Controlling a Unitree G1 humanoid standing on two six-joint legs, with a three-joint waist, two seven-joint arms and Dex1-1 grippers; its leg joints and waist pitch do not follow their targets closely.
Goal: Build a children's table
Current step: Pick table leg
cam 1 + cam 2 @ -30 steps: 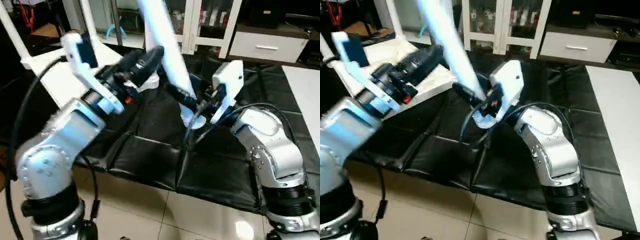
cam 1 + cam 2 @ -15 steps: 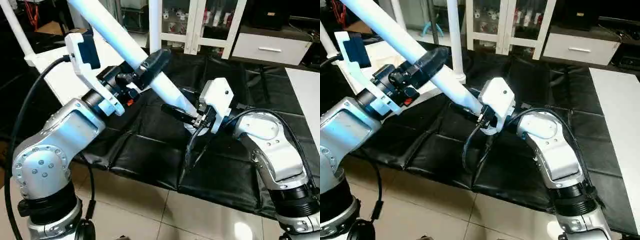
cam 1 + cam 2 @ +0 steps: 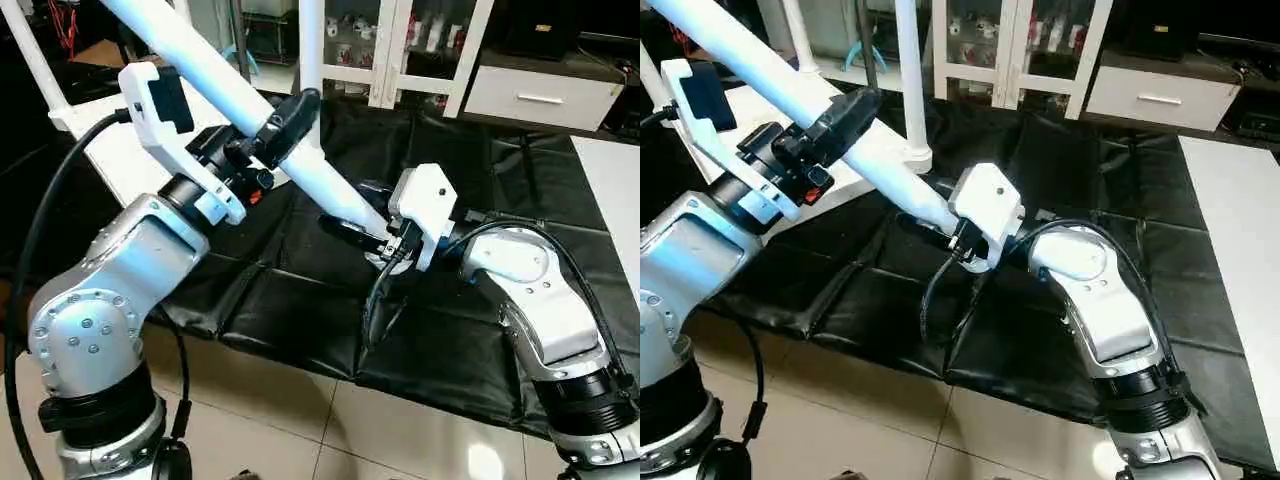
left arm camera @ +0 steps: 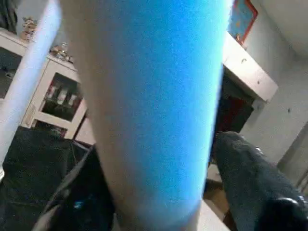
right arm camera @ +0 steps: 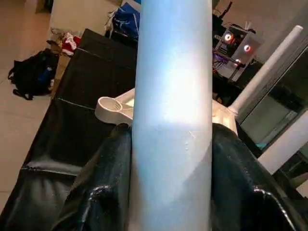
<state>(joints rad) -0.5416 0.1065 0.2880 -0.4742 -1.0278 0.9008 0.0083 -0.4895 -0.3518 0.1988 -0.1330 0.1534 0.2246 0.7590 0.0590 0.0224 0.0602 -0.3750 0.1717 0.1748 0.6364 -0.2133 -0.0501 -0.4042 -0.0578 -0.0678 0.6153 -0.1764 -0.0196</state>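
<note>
Diagonally tilted leg (image 3: 240, 95): thick end low, right hand gripping, left hand closing.

Lab: glass-door cabinet (image 3: 400, 45), electronics (image 5: 236, 43).

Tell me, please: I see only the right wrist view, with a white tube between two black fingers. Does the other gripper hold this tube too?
Observer: Not yet. The left gripper is closing on the same long tapered white plastic leg, higher up than the right gripper.
Operator: How does the leg lie?
Observer: Tilted. Its lower end is at the right gripper, above the black padded mat, and it rises toward the robot's left.
Operator: Is any leg mounted already?
Observer: Another white leg stands upright at a corner of the square white plastic table top.
</note>
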